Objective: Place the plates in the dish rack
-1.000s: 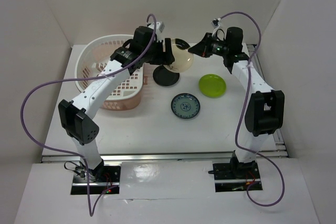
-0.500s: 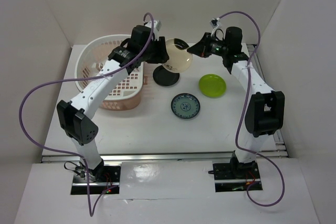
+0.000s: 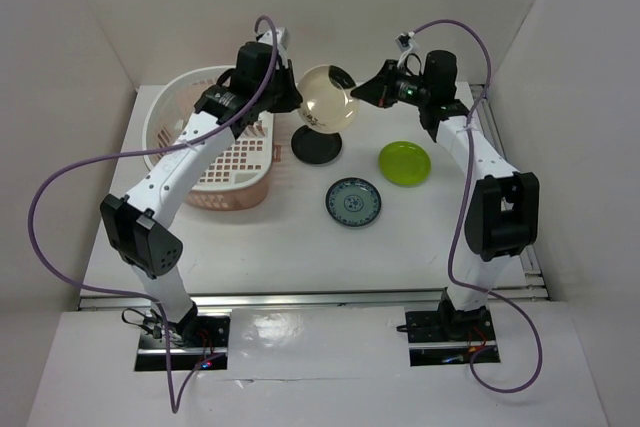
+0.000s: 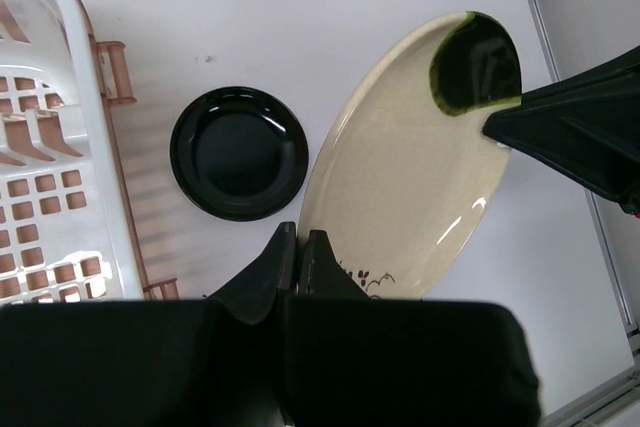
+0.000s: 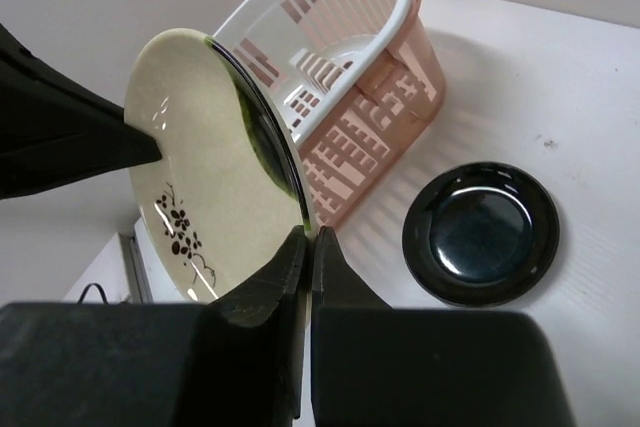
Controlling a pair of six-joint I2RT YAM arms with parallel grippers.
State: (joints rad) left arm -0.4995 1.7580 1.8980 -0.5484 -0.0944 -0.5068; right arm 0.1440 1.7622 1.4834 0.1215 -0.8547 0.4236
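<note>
- While both arms reach over the far part of the surface (image 3: 300,247), the cream plate (image 3: 325,99) hangs in the air between them. It is tipped up on edge, with its dark green patch on the rim toward the right arm.
- Left fingers (image 4: 265,277): clenched on the cream plate's rim, beside a small dark flower sprig painted there.
- Right fingers (image 5: 272,287): clenched on the opposite rim, where the dark patch runs along the edge.
- Dish rack (image 3: 228,159): white lattice basket on a salmon base, standing at the far left of the surface, just beside the raised plate.
- Black plate (image 3: 317,147): flat on the surface, just right of the rack and below the raised plate.
- Lime green plate (image 3: 405,162): flat on the surface, right of the black one and apart from it.
- Blue-white patterned plate (image 3: 353,201): flat on the surface, nearer the arm bases, between the black and green plates.
</note>
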